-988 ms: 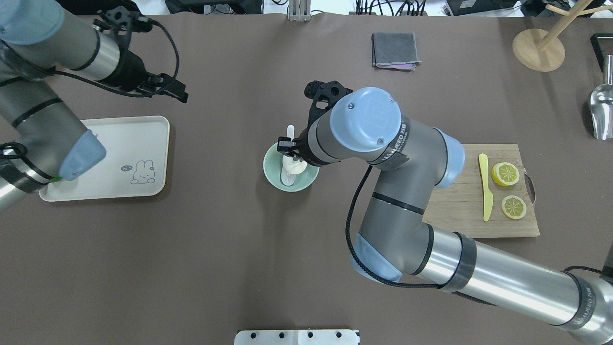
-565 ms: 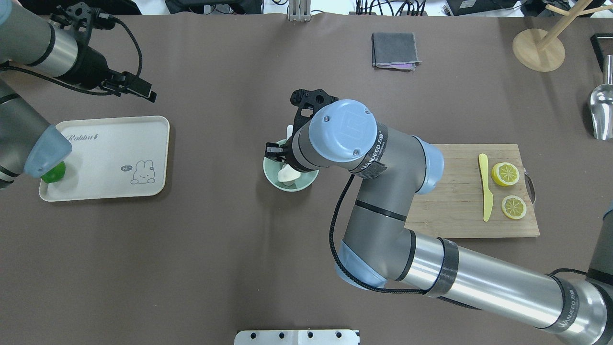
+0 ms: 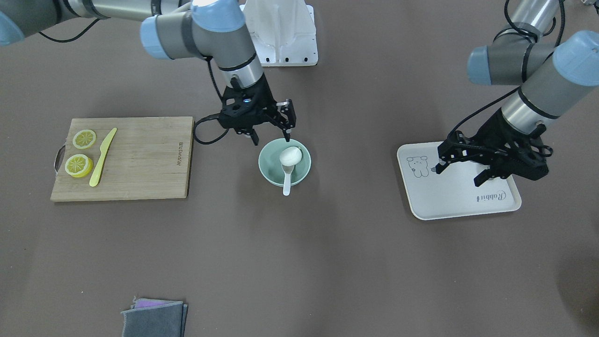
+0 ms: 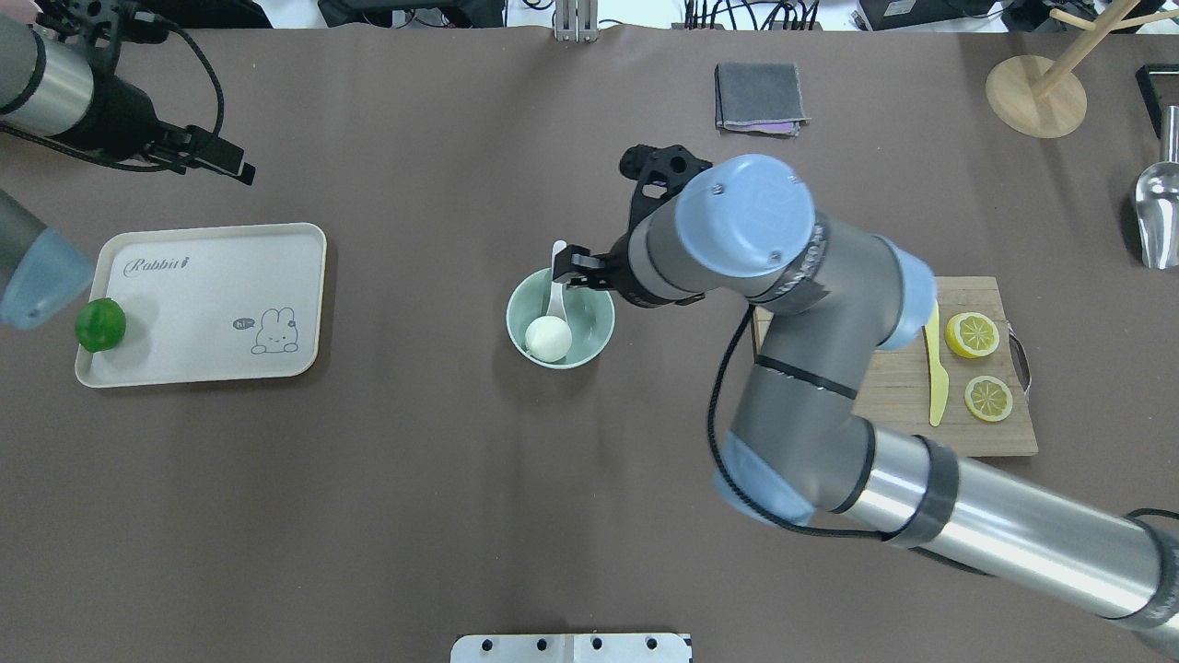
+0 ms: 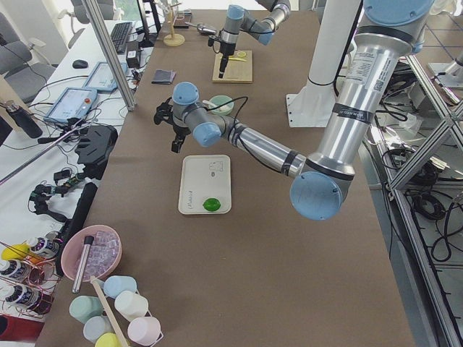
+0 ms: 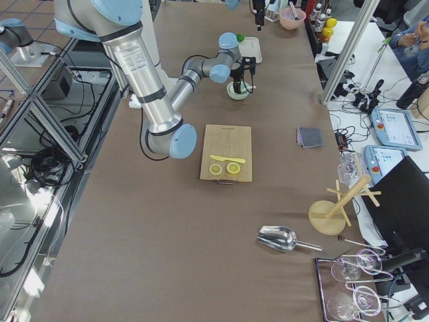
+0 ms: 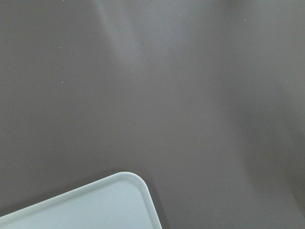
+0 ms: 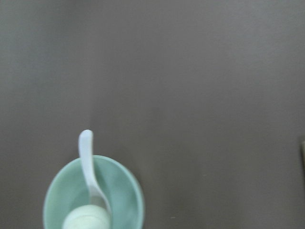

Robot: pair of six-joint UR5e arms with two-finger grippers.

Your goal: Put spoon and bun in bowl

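Note:
The mint-green bowl stands mid-table. The white bun lies in it on the scoop of the white spoon, whose handle sticks out over the far rim. All three also show in the front view: bowl, bun, spoon. My right gripper is open and empty, well above the table, to the right of the bowl. My left gripper is open and empty, above the beige tray. The right wrist view shows the bowl, spoon and bun below.
A green ball sits on the tray's left end. A wooden board to the right holds a yellow knife and two lemon slices. A grey cloth, a wooden stand and a metal scoop lie at the far side.
My right gripper has moved off the bowl toward the right, and the bun now lies free in the bowl. My left arm has drawn back to the left, uncovering the green ball.

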